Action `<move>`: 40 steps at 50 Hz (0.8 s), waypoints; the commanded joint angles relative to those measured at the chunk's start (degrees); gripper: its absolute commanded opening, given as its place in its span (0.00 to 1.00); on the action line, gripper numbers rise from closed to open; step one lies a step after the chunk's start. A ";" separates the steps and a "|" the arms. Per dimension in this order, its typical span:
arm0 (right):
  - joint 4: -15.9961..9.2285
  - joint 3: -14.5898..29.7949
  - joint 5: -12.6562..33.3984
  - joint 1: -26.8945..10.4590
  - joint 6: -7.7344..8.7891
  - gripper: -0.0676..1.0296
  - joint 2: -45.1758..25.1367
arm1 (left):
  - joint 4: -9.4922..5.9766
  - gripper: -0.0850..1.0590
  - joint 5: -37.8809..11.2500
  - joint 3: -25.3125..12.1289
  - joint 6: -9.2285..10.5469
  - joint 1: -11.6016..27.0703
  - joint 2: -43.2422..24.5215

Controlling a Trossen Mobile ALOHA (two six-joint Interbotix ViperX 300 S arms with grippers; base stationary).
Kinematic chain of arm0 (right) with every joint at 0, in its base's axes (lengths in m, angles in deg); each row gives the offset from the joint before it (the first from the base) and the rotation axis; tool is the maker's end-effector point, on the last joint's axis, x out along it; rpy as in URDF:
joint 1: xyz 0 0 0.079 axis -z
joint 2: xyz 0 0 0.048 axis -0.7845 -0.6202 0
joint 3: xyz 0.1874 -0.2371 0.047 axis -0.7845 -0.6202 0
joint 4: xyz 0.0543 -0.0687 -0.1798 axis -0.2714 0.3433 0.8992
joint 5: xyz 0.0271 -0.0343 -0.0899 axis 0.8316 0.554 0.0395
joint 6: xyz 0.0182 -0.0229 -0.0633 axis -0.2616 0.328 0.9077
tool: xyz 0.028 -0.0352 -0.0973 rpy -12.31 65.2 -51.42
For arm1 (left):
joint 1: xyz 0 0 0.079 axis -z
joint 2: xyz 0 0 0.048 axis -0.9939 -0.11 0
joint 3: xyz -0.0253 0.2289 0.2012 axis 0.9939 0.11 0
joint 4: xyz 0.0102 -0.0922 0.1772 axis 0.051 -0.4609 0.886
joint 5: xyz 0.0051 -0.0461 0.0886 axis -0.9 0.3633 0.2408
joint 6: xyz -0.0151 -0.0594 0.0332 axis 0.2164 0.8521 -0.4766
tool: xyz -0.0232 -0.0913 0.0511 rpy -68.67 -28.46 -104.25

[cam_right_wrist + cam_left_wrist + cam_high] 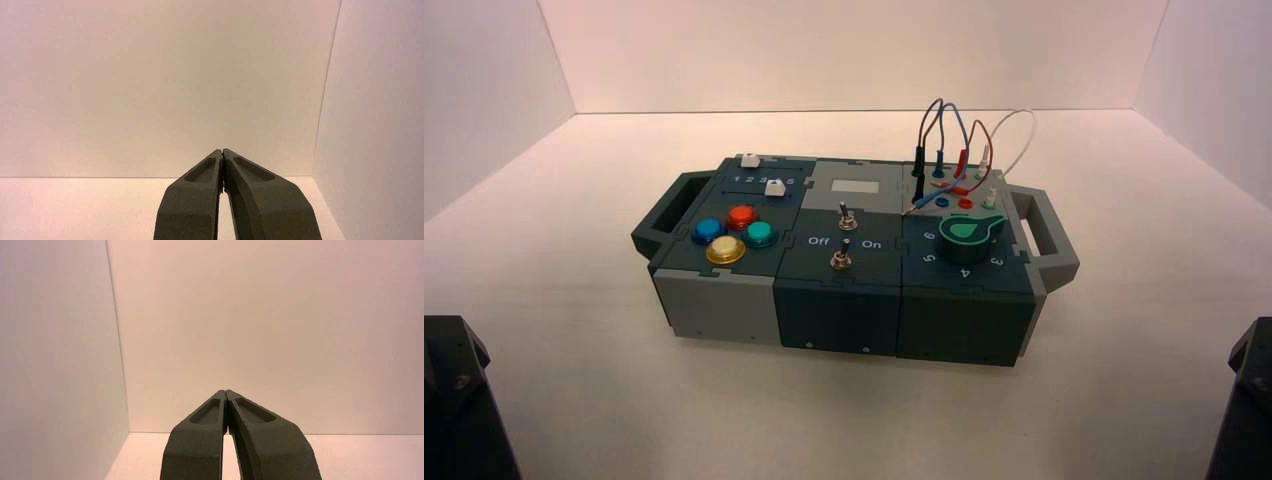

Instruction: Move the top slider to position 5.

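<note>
A: Start with the high view. Where is the task's thing?

B: The top slider (750, 160) is a small white knob on the far left part of the box (724, 305). Its twin, the lower slider (775, 188), sits on the same panel of the box, nearer its front

A: And how far along are we?

B: I'd judge the work not begun, or at least nobody is at it: neither arm reaches the box. No close view shows the knob's setting, so I can't vouch for it. If it isn't at position 5 already, the whole job is left: reach the box, meet the knob, slide it along, let go

A: Where are the arms?

B: The left arm (459, 400) is off the box's near left corner, the right arm (1246, 400) off its near right corner, both well apart from it. That view doesn't show their fingertips

A: What does the left wrist view add?

B: The left gripper (226, 393), its fingers together, narrow, with nothing seen between them. Beyond are pale walls (270, 330); the box doesn't show at all

A: And the right wrist view?

B: Much the same: the right gripper (223, 151) is closed up too, with nothing seen in its grasp and no box in sight. So only the high view has the sliders, and only the wrist views settle the fingers
</note>
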 commanded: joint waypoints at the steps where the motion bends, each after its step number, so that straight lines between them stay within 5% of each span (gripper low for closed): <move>1: 0.09 1.67 -0.26 -0.35 0.09 0.04 -0.35 | -0.09 0.05 -0.26 -1.85 -0.18 0.00 -0.18; 18: 0.26 1.85 0.88 -2.11 0.26 0.04 -1.05 | 0.00 0.05 -1.58 -2.20 -0.18 0.00 -0.70; 40: 0.09 6.77 13.45 -14.33 0.00 0.04 -6.77 | 0.00 0.05 -17.49 -8.44 -0.18 5.71 -8.70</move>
